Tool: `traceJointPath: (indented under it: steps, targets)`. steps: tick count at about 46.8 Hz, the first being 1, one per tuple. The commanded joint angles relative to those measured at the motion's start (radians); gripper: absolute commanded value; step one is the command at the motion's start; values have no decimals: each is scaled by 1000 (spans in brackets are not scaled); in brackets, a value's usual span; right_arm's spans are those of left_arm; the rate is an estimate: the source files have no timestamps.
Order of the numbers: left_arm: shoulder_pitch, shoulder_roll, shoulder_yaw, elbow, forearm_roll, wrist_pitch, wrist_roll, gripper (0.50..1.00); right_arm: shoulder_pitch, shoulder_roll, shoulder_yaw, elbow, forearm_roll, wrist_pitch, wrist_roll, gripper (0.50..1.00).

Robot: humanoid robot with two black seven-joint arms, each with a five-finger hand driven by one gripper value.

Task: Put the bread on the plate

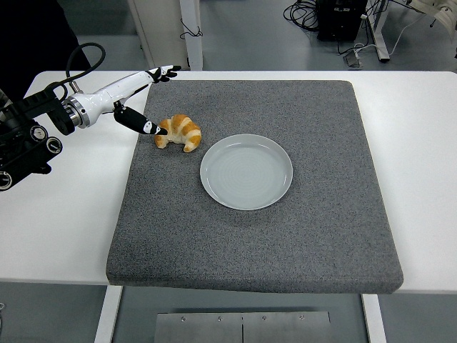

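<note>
Counter: white, carrying a large grey mat that covers most of its middle.
Plate: pale, round, bare, lying flat on the mat near its centre.
Bread: a golden croissant on the mat, just left of the plate and apart from its rim.
Left hand: reaching in from the left edge, spread wide and holding nothing; thumb tip at the croissant's left end, fingers stretched out over the mat's far left corner.
</note>
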Motion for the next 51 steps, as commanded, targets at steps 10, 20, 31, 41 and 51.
traceJointPath:
  steps: [10, 20, 31, 41, 51]
  targets:
    - [-29, -32, 47, 73, 48, 31, 0, 972, 0, 0, 0, 0, 0, 0, 0, 1000]
    - [-42, -75, 107, 121, 48, 83, -1, 972, 0, 0, 0, 0, 0, 0, 0, 1000]
    - [-44, -134, 165, 171, 47, 117, -1, 972, 0, 0, 0, 0, 0, 0, 0, 1000]
    - [-55, -154, 188, 202, 47, 128, 2, 971, 0, 0, 0, 0, 0, 0, 0, 1000]
    - [-55, -183, 205, 248, 45, 128, 5, 968, 0, 0, 0, 0, 0, 0, 0, 1000]
